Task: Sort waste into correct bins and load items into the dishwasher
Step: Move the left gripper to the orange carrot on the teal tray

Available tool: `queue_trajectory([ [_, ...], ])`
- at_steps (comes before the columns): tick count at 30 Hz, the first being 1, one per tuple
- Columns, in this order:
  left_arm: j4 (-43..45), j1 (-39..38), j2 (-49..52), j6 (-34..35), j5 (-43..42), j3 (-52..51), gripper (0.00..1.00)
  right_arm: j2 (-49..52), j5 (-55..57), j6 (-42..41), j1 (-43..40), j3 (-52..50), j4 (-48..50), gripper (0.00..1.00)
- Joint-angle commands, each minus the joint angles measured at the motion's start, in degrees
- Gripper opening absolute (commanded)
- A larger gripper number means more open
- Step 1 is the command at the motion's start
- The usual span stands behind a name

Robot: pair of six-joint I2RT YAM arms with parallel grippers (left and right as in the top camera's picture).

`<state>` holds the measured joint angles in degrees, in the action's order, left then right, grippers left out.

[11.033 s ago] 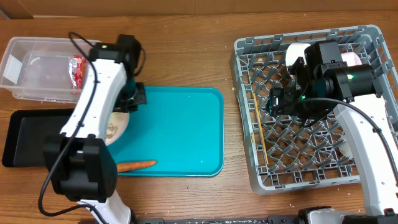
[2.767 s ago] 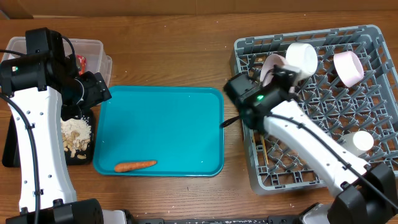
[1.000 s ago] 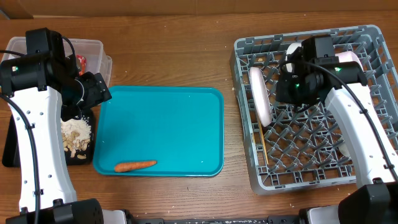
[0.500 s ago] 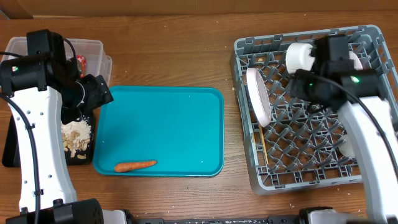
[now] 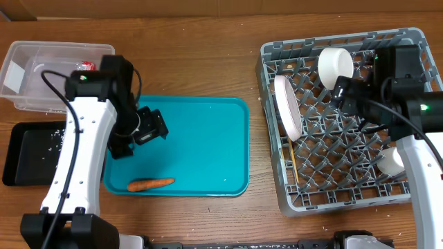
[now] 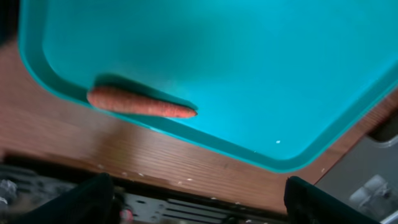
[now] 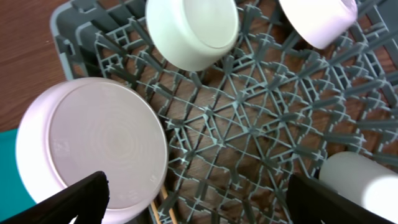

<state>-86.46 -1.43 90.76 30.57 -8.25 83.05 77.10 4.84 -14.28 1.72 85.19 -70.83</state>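
Note:
The orange carrot (image 5: pixel 150 184) (image 6: pixel 140 102) lies at the front left of the teal tray (image 5: pixel 201 138). My left gripper (image 5: pixel 138 135) (image 6: pixel 199 205) hovers open above that tray, a little behind the carrot. The red wrapper (image 5: pixel 86 66) lies in the clear tub (image 5: pixel 41 76). My left arm hides only the right part of the black tray (image 5: pixel 24 155); the rest shows, with a few crumbs. In the grey rack (image 5: pixel 332 202) the white plate (image 5: pixel 287 107) (image 7: pixel 93 149) stands on edge beside the white bowl (image 5: pixel 334 66) (image 7: pixel 193 31), pinkish bowl (image 7: pixel 317 18), cup (image 5: pixel 391 160) (image 7: pixel 367 180) and chopsticks (image 5: pixel 294 166). My right gripper (image 5: pixel 353 97) (image 7: pixel 199 205) hangs open and empty over the rack.
The rack's upright pegs and grid floor (image 7: pixel 249 124) lie under my right gripper. The wooden table (image 5: pixel 201 62) shows between tray and rack. The table's front edge (image 6: pixel 186 193) runs just past the teal tray in the left wrist view.
My right gripper opened and let go of the plate, then drew back to the right; the plate stays leaning in the rack. My left arm swung from the black tray to over the teal tray.

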Motion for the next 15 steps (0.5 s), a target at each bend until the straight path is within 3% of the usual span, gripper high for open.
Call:
queue_trajectory([
  [1, 1.0, -0.2, -0.8, 13.3, 2.5, -4.4, 0.92, -0.2, 0.4, -0.8, -2.1, 0.6, -0.3, 0.94],
  [4, 1.9, -0.2, -2.8, 19.7, 6.6, -9.1, 1.00, -0.2, 0.2, -2.2, -4.4, 0.6, -0.5, 0.95],
  [15, 13.2, -0.1, -12.8, 25.9, 6.9, -27.5, 1.00, 0.3, 0.0, -2.3, -5.7, 0.6, -0.9, 0.95],
])
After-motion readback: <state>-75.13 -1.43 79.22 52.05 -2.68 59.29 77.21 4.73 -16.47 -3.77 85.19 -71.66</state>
